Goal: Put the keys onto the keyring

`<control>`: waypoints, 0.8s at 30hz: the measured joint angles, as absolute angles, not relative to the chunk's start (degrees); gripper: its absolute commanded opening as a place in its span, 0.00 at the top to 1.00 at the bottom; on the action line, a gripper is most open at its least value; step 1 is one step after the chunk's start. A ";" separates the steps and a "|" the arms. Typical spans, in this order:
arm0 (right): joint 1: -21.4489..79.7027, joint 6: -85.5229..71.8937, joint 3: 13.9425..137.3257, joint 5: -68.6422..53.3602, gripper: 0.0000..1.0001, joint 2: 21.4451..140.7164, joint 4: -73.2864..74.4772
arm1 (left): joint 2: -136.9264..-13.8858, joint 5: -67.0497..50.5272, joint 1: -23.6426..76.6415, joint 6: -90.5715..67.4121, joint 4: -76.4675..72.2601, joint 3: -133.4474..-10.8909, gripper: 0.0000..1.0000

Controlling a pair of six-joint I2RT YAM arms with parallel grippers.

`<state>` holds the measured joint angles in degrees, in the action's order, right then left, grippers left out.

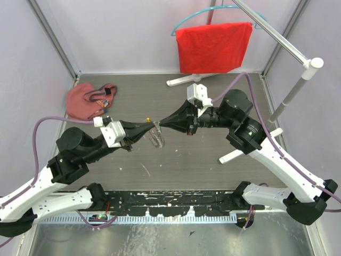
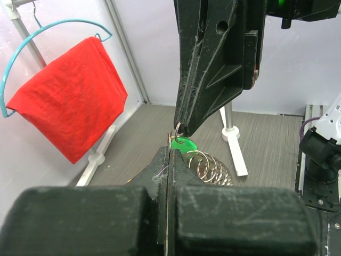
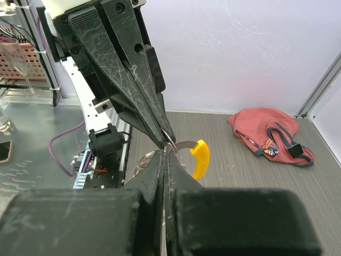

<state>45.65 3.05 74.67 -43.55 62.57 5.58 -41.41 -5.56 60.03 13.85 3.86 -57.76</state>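
From above, the left gripper (image 1: 149,127) and right gripper (image 1: 163,125) met tip to tip, the keyring (image 1: 157,140) dangling just beneath them. Threading was in hand, and the next move called for releasing the right pinch.

In the left wrist view, the left jaws were pressed together, apparently on the ring's wire, and the green key's head showed just past the tips against the coil.

In the right wrist view, the right jaws were clamped together on the ring's wire beside its yellow key.
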 measured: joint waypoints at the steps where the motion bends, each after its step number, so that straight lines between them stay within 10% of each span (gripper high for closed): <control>1: 45.67 3.05 74.67 -43.64 0.99 62.57 5.58 | -41.41 -5.54 60.03 13.85 3.88 -57.76 1.00; 24: 45.93 2.85 74.67 -42.85 0.99 62.57 4.86 | -42.26 -6.15 60.03 13.85 4.19 -57.76 1.00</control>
